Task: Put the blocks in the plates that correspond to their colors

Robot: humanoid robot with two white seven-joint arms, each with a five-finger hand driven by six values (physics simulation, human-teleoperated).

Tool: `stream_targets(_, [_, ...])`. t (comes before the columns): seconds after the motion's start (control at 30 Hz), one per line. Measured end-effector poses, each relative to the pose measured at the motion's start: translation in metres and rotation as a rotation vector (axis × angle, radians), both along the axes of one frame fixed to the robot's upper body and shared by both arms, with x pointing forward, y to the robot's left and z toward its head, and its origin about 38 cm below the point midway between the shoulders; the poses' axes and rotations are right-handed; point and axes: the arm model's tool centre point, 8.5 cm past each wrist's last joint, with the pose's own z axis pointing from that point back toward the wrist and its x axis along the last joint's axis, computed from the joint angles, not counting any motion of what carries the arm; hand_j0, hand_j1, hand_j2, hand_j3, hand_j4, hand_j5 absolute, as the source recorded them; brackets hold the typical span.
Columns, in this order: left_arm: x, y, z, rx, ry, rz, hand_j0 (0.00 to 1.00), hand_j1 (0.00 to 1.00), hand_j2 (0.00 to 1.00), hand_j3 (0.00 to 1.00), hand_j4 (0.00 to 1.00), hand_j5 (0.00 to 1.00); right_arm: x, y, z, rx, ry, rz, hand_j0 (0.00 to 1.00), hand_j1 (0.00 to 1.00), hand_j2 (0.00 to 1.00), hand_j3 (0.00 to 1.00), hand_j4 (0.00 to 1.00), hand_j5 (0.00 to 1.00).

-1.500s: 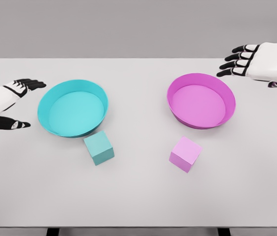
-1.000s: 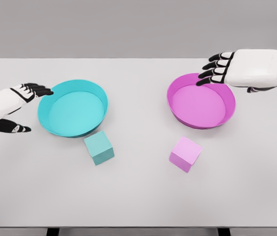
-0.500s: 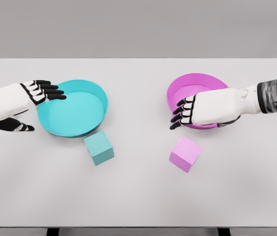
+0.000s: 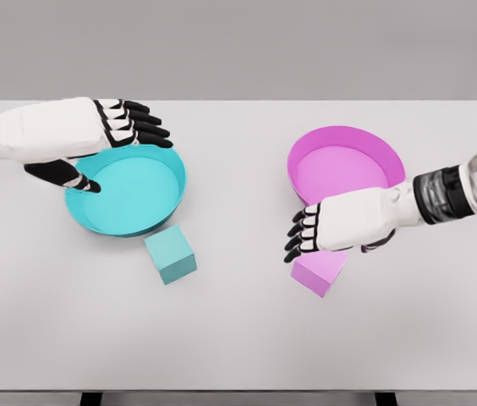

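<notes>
Table (image 4: 238,338) white against grey wall (image 4: 238,42); left hand (image 4: 86,135) and right hand (image 4: 340,224) spread, empty.

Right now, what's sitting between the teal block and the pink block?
Nothing: in the head view, only bare table lies between the teal block and the pink block.

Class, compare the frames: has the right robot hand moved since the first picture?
Yes. The right robot hand has come from beyond the pink plate toward the camera, now over the pink block.
</notes>
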Motion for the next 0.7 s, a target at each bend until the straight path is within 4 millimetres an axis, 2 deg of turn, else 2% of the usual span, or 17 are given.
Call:
stream_targets(0.13, [-0.004,-0.029,-0.031,0.008,0.112,-0.088,1.00,1.00,1.00,1.00,1.00,1.00,-0.001,0.004,-0.001,0.002,0.004,0.010,0.99,0.99,0.99,0.99,0.99,0.99])
stream_targets(0.23, [-0.008,-0.040,-0.047,0.009,0.161,-0.120,1.00,1.00,1.00,1.00,1.00,1.00,-0.001,0.005,-0.002,0.002,0.005,0.012,0.99,0.99,0.99,0.99,0.99,0.99])
stream_targets(0.37, [-0.011,-0.042,-0.054,0.015,0.185,-0.128,1.00,1.00,1.00,1.00,1.00,1.00,-0.002,0.005,-0.005,-0.005,0.012,0.014,0.99,0.99,0.99,0.99,0.99,0.99])
stream_targets(0.5, [-0.020,-0.040,-0.080,0.014,0.254,-0.124,1.00,1.00,1.00,1.00,1.00,1.00,-0.004,0.009,-0.010,-0.011,0.024,0.028,0.99,0.99,0.99,0.99,0.99,0.99])
stream_targets(0.7, [-0.023,-0.039,-0.087,0.013,0.272,-0.121,1.00,1.00,1.00,1.00,1.00,1.00,-0.007,0.011,-0.017,-0.023,0.042,0.039,0.99,0.99,0.99,0.99,0.99,0.99])
